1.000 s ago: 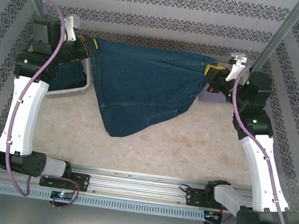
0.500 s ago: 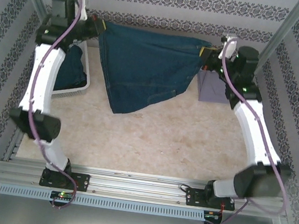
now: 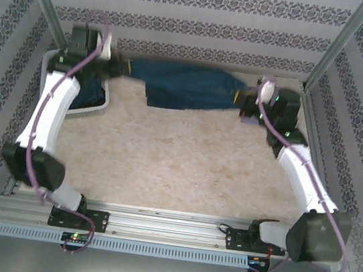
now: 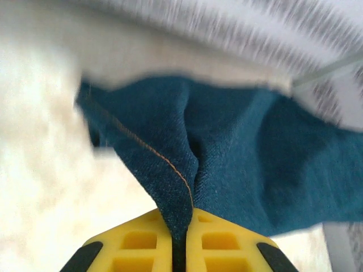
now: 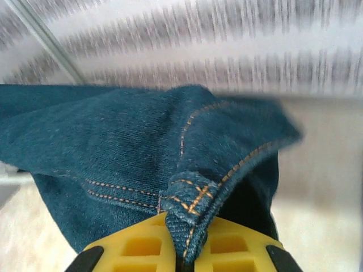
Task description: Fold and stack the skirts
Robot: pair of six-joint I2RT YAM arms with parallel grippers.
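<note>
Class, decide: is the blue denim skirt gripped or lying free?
Gripped. The denim skirt is stretched between left gripper and right gripper; both wrist views show cloth pinched between yellow fingers.

Here's the left arm [image 3: 46, 113] and the right arm [image 3: 301, 176], both built of smooth white shell links between chunky black joint housings. A purple cable [image 3: 58, 88] trails along each one, and small green lights [image 3: 276, 94] glow on the right arm. Black base mounts [image 3: 78, 218] down at the bottom. Up close, the left gripper [image 4: 178, 226] and right gripper [image 5: 184, 226] show bright yellow fingers [image 4: 136, 249], moulded with square recesses, black at the outer corners.
</note>
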